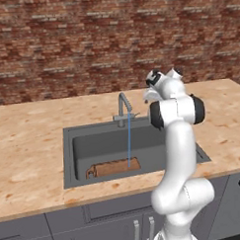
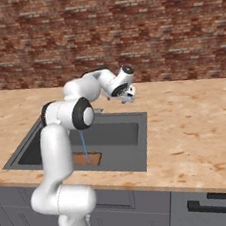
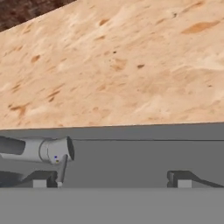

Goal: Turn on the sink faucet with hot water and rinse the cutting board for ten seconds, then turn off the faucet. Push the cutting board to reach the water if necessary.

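Cutting board (image 1: 113, 167) lies flat on the floor of the sink (image 1: 69, 159), against its near wall, handle end with its hole toward the left in the left base view. Water (image 1: 129, 144) falls as a thin blue stream from the hooked spout of the sink faucet (image 1: 123, 108) and lands on the right part of the board, so no push looks needed. Gripper (image 2: 128, 96) hovers above the back rim of the sink, beside the faucet, over the speckled counter (image 1: 29, 145). Jaws stand wide apart and hold nothing; in the hand view the fingertips (image 3: 183, 180) frame bare sink rim, with the faucet's side lever (image 3: 39, 149) at the left. Step in hand, as judged: the rinse, with the faucet running. Next move calls for waiting out the rinse, then reaching to the lever and turning it off. No brand, label or writing is legible anywhere.
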Robot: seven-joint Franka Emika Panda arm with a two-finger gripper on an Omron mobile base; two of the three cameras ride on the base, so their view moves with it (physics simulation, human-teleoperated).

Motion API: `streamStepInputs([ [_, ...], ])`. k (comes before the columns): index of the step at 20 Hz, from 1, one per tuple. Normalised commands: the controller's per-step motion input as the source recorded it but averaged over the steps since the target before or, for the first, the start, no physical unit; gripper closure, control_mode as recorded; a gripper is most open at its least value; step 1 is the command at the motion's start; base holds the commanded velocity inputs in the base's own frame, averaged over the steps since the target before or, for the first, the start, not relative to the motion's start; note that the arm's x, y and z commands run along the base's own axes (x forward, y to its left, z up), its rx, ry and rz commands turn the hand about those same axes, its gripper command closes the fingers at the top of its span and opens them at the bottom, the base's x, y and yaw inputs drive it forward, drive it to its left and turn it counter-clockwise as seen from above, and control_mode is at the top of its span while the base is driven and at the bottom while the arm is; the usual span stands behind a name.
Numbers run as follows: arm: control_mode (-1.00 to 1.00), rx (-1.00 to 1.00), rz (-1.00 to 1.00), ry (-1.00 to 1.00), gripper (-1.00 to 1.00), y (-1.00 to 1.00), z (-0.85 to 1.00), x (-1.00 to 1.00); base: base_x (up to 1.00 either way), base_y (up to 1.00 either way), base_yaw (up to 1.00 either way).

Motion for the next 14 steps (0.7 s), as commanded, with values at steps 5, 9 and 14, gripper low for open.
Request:
streamStepInputs([
  [5, -1.0, 0.0, 0.06, 0.0, -1.0, 0.0, -0.35, 0.31, 0.0, 0.0, 0.0],
  [9, -1.0, 0.0, 0.02, 0.0, -1.0, 0.04, -0.32, 0.26, 0.0, 0.0, 0.0],
  [14, -1.0, 0.0, 0.0, 0.0, -1.0, 0.1, -0.27, 0.18, 0.0, 0.0, 0.0],
])
